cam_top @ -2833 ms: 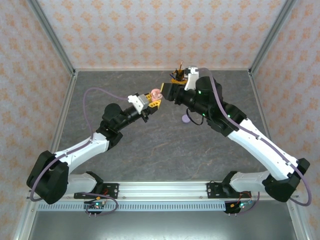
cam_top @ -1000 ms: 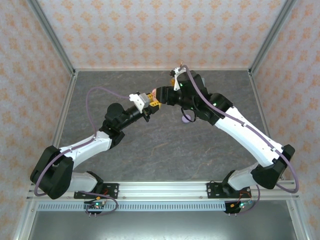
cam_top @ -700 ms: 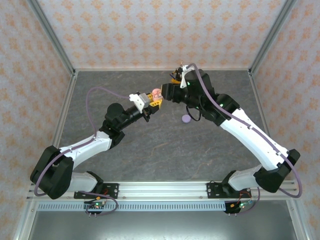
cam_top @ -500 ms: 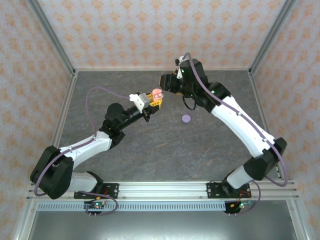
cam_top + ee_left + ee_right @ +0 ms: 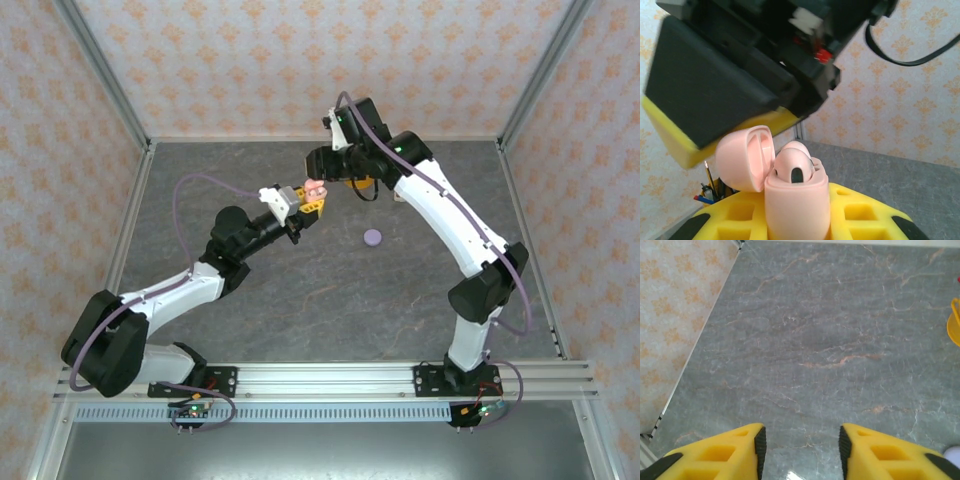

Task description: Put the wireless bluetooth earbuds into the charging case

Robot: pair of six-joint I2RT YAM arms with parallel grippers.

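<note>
Your left gripper (image 5: pixel 797 222) is closed on the pale pink round plastic charging case (image 5: pixel 796 197), its yellow fingers (image 5: pixel 865 215) pressing the body from both sides and holding it upright above the grey marbled tabletop (image 5: pixel 805 340). The case's domed lid (image 5: pixel 742 157) stands open, hinged back to the left in the wrist view. Two pale pink earbuds sit in the case's mouth, rounded heads up, one with a dark spot on its front. Whether they are fully seated, you cannot tell.

Your right gripper (image 5: pixel 800 440) has its yellow fingers partly open with nothing between them, only bare tabletop below. From above, the right gripper (image 5: pixel 322 163) hangs just beyond and above the held case (image 5: pixel 316 188), close to it; contact cannot be judged.

A small lilac round case (image 5: pixel 373 237) lies flat on the table, well apart from both grippers.
</note>
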